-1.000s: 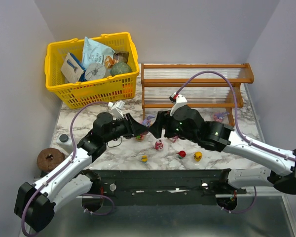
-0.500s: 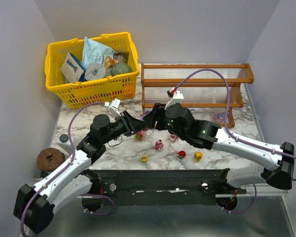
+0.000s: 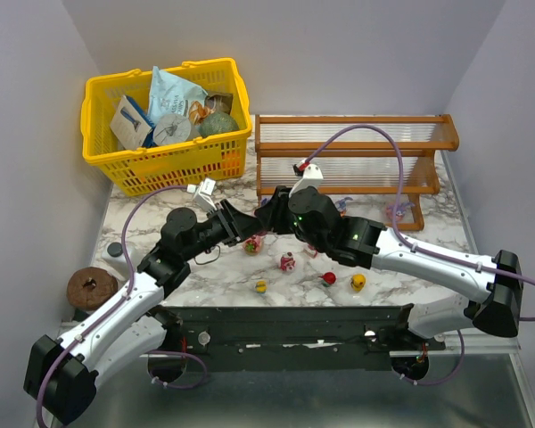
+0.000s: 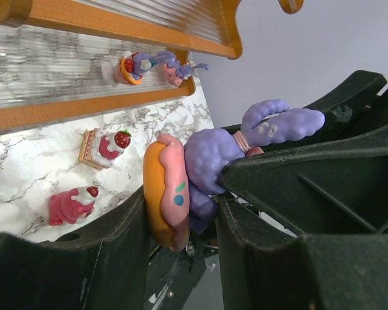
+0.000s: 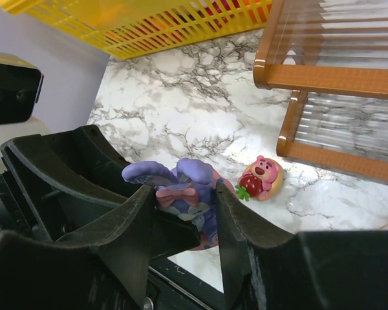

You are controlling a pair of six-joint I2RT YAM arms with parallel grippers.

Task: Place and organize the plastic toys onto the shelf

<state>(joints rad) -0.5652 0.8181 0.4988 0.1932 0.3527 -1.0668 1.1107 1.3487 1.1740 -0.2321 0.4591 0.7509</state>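
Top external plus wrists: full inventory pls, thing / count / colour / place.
basket: one, yellow, far left
packets and jars: several, mixed colours, in basket
shelf: one, orange-brown with clear tiers, far right
loose toys: at least seven; pink, red, yellow, purple; on marble table in front of shelf and on shelf's lower tier
purple toy: one, between both grippers
disc: one, brown, near left, beside left arm
left gripper: clamped on purple toy
right gripper: fingers around same toy, grip unclear

White-black arms (image 3: 116,308), purple cables (image 3: 367,126), black jaws
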